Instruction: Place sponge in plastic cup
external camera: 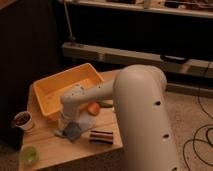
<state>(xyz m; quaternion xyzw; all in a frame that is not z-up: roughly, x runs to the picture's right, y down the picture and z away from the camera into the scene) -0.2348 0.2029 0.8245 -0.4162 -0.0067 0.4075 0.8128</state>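
Note:
The blue-grey sponge (73, 131) lies flat on the wooden table (60, 152), near its middle. My gripper (65, 123) hangs from the pale arm and comes down at a slant onto the sponge's left edge. The wrist hides where it meets the sponge. The translucent light-green plastic cup (29, 155) stands at the table's front left corner, well apart from the gripper and to its lower left.
A yellow tray (52, 86) fills the back of the table. A white cup with dark contents (22, 120) stands at the left edge. An orange fruit (94, 108) sits right of the wrist. A dark striped block (101, 136) lies right of the sponge. The arm's big link (145, 115) blocks the right side.

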